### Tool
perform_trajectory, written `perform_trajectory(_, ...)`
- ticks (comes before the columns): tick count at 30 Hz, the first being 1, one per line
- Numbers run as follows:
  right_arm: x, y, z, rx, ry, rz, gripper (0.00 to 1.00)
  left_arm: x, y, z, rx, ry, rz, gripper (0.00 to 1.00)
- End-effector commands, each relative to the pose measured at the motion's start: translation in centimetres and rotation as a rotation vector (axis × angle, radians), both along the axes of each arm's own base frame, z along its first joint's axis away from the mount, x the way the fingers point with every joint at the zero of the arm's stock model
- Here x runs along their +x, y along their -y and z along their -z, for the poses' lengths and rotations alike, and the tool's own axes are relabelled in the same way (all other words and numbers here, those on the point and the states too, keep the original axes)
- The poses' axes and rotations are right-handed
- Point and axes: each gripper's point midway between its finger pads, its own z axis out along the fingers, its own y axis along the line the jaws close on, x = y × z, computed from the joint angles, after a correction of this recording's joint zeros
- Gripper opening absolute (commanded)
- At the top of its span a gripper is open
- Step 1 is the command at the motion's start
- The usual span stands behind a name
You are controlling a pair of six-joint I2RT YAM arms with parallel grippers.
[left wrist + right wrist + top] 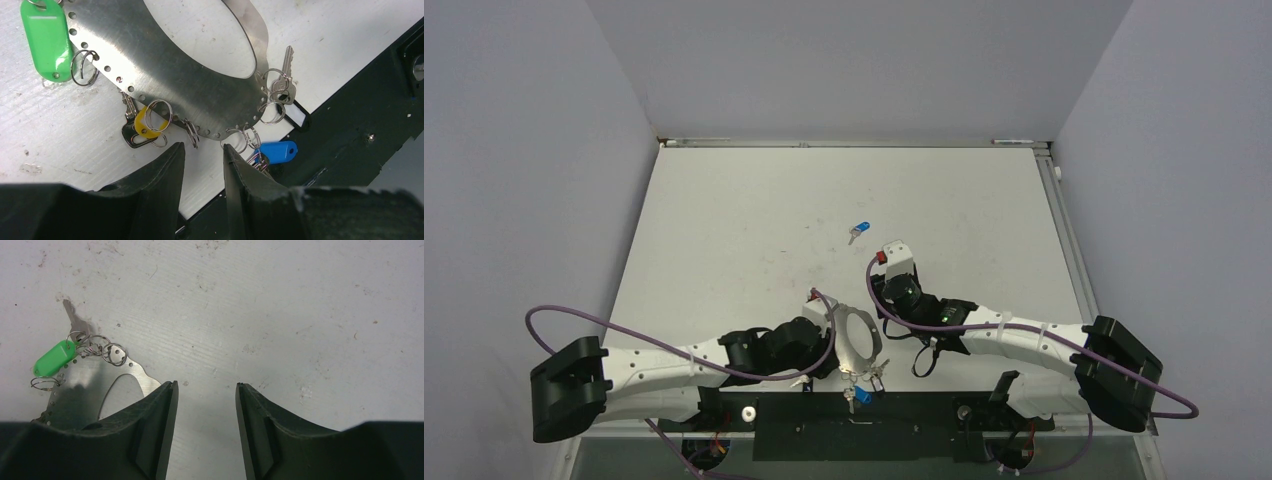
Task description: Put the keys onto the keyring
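The keyring (856,338) is a large flat grey metal ring with small holes along its edge, lying near the table's front edge. Keys hang from it on small split rings: a green tag (46,40), a yellow tag, a black-headed key, a blue tag (277,150) and a silver key (286,60). One loose blue-headed key (859,231) lies alone farther back. My left gripper (202,147) is open and empty, just short of the ring's (165,65) near edge. My right gripper (206,385) is open and empty over bare table, with the ring (75,390) and green tag (52,357) to its left.
The black mounting bar (854,430) runs along the table's front edge just below the ring; the blue tag hangs over it. Grey walls close in the table (754,200) on three sides. Purple cables loop off both arms.
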Motion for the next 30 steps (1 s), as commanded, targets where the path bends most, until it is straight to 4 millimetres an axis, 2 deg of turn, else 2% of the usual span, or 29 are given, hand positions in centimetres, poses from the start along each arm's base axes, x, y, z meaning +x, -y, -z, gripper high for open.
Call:
perform_trajectory(1,0.4,0.0,-1.0,0.038,0.024,0.022,0.47,0.2,1.2,-0.5,-0.044,0.005,0.005,0.31)
perform_trajectory(6,0.4,0.0,-0.8,0.036,0.022,0.019,0.47,0.1,0.8,0.6,-0.02,0.002,0.002,0.27)
perform_trajectory(15,0.3,0.0,-0.6,0.034,0.017,0.014,0.47,0.4,1.5,1.4,-0.05,0.011,-0.002,0.22)
perform_trajectory(22,0.2,0.0,-0.7,0.035,0.016,0.011,0.47,0.6,1.8,1.7,-0.068,0.031,0.012,0.0)
perform_trajectory(23,0.2,-0.1,-0.9,0.038,0.018,0.009,0.47,0.6,1.7,1.7,-0.063,0.037,0.018,0.0)
perform_trajectory(26,0.1,-0.3,-1.3,0.053,0.021,-0.005,0.47,0.6,1.6,1.3,-0.061,0.067,0.047,0.0)
perform_trajectory(30,-0.1,-0.7,-2.9,0.103,0.045,-0.036,0.46,1.1,1.4,-0.5,-0.085,0.145,0.076,0.0)
